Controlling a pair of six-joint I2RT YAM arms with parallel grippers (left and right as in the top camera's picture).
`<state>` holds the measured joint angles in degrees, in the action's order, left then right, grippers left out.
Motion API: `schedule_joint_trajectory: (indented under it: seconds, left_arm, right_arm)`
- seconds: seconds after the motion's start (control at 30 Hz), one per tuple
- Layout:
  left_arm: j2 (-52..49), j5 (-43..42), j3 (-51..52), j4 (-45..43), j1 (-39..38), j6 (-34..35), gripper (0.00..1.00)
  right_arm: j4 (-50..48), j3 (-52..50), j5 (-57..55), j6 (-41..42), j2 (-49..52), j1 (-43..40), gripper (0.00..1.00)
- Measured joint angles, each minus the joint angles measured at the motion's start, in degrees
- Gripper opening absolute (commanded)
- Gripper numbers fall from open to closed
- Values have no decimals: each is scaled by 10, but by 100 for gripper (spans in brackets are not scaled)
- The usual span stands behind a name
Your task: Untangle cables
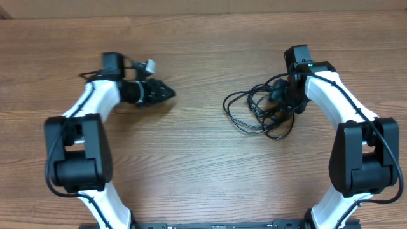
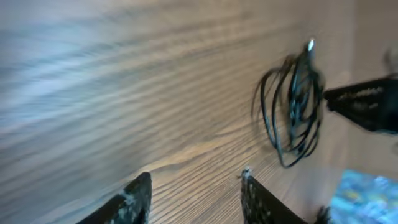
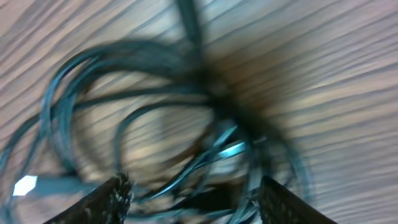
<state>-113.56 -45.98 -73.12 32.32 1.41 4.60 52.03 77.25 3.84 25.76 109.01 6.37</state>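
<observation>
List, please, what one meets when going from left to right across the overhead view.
left arm → left gripper → cables → right arm

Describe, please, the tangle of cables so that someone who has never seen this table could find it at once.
Look at the right half of the wooden table, just beside the right gripper. There the cables lie in one heap of thin black overlapping loops. Unlike the thicker wires fixed along the white arms, they lie loose on the wood.
</observation>
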Motion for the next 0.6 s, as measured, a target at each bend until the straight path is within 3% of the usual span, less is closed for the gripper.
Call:
schedule_joint_trajectory:
  seconds: [0.27, 0.6]
  left_arm:
    - [0, 119, -41, 62, -128, 31, 58]
    - [0, 286, -74, 33, -282, 178, 58]
  right_arm:
    - [3, -1, 123, -24, 0, 0, 68]
    - [-2, -2, 145, -33, 0, -4, 73]
